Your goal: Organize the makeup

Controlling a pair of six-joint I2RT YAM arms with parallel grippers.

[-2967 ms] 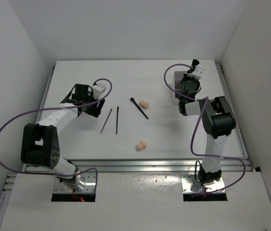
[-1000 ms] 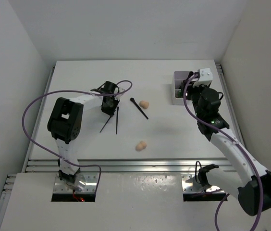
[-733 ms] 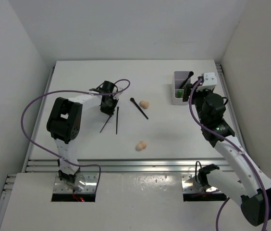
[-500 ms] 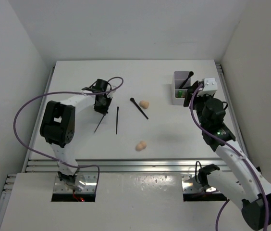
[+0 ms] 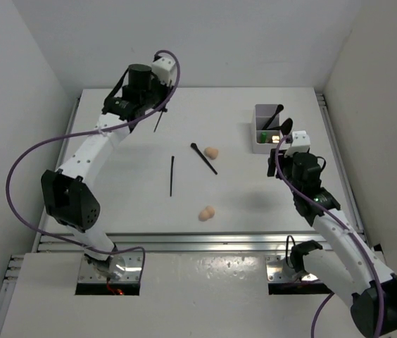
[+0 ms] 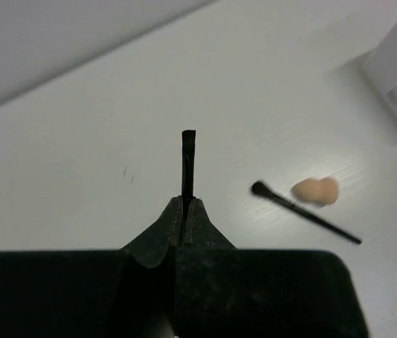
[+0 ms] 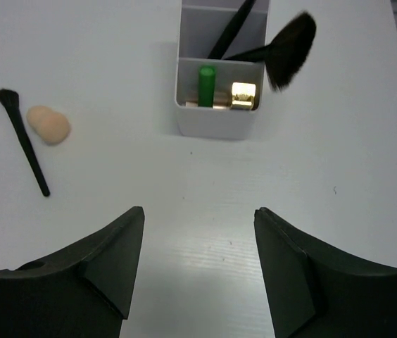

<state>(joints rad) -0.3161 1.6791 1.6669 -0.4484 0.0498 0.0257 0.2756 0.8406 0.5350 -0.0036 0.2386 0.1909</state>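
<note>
Black thin stick (image 6: 188,162) clamped in the closed left claw (image 6: 186,210), held clear of the counter (image 5: 114,204) over its far left part. Spread wide and gripping nothing, right claw (image 7: 198,218) hovering near the white box (image 7: 216,121). Standing in the box: green tube (image 7: 206,83), gold lipstick (image 7: 243,95), fluffy brush (image 7: 291,48). Loose on the counter: second stick (image 5: 172,176), small brush (image 7: 22,141) just beside a peach sponge (image 7: 48,124), another sponge (image 5: 207,212) nearer the arms.

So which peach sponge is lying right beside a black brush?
The sponge farther from the arm bases: the black brush lies right beside it. The other sponge sits by itself, nearer the bases.
</note>
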